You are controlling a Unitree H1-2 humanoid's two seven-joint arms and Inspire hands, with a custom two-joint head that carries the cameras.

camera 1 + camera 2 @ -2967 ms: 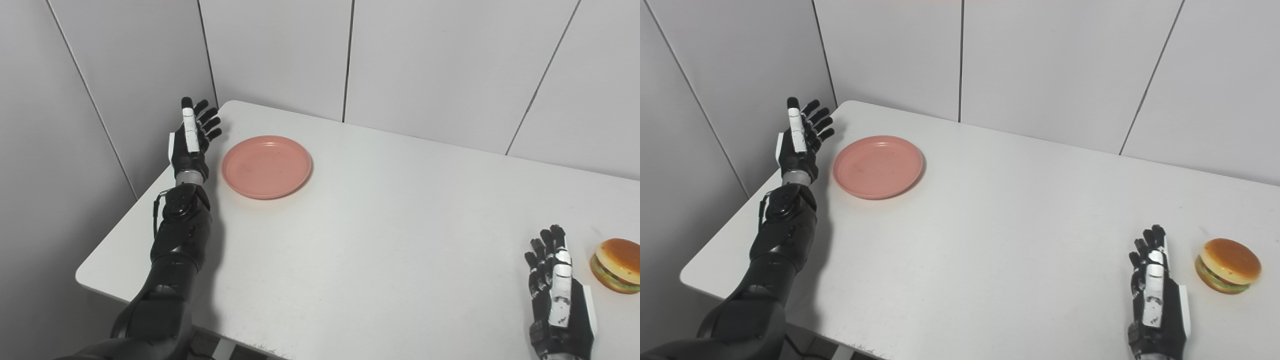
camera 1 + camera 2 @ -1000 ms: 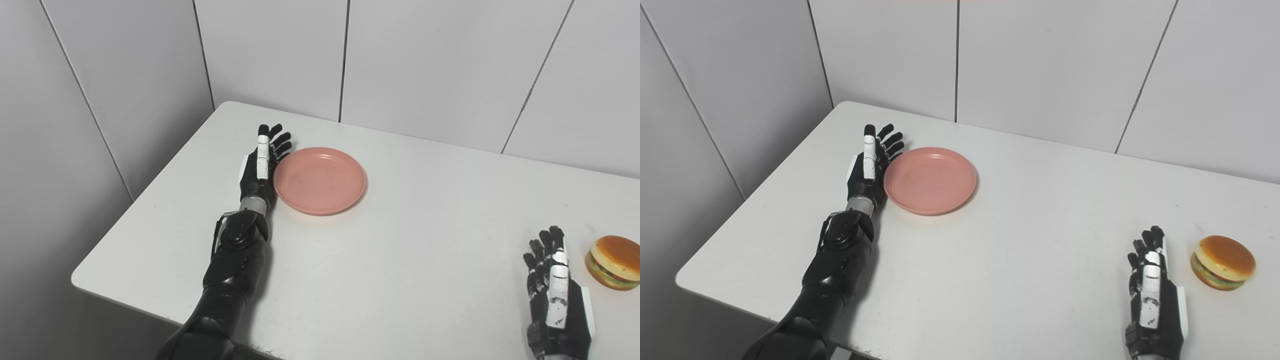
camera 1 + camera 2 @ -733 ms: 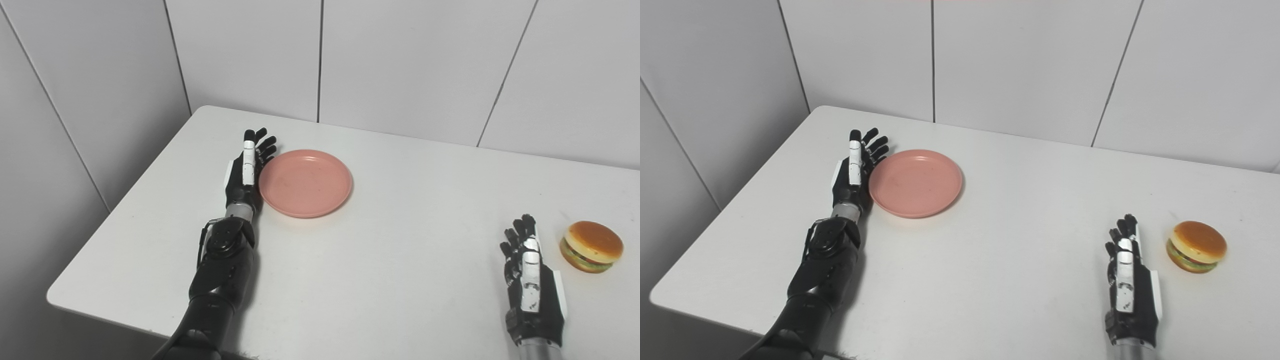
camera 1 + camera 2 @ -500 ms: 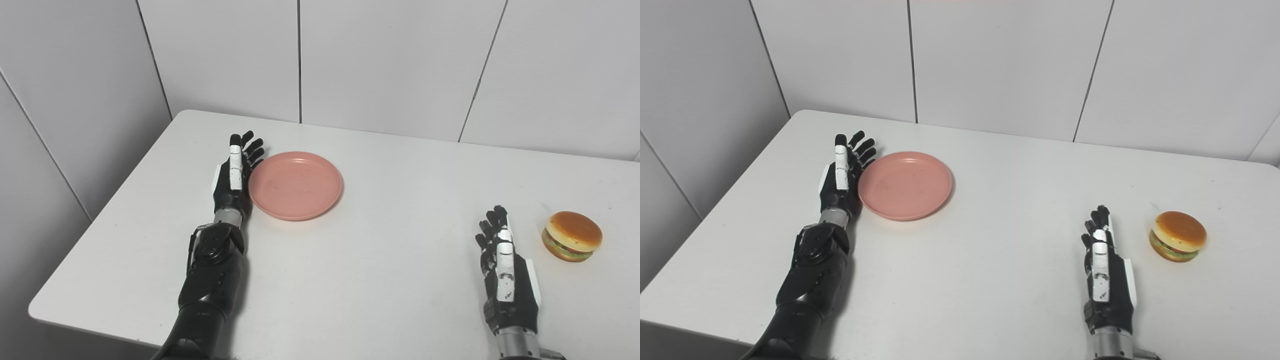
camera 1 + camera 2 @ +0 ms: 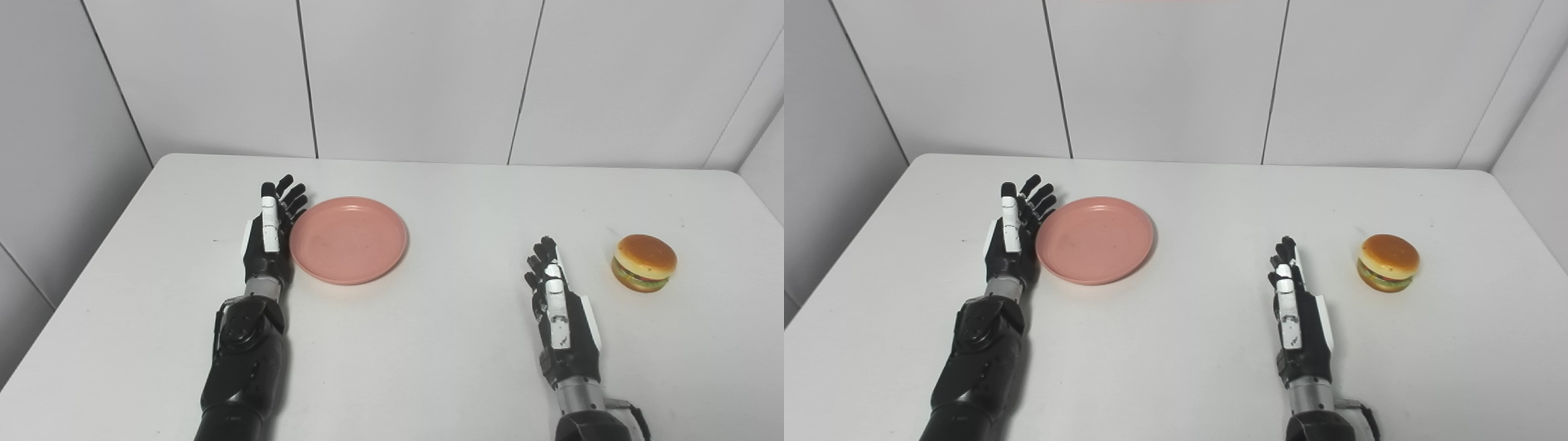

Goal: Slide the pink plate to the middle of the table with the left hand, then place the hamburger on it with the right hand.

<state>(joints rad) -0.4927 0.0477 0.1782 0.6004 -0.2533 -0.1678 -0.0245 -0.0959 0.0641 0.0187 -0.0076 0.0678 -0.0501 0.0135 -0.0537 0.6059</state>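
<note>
Pink plate [image 5: 348, 239] against open, empty left robot hand [image 5: 267, 236], hamburger [image 5: 644, 263] near open right robot hand [image 5: 558, 306]

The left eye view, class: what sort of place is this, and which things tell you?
Probably a robot test bench, not a kitchen: a bare white table boxed in by plain grey wall panels, with only a pink plate and a toy-like hamburger on it.

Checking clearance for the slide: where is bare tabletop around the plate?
Bare white table lies between the round pink plate and right hand. The plate's left is blocked by the open left hand. The toy hamburger stands alone, far right.
</note>
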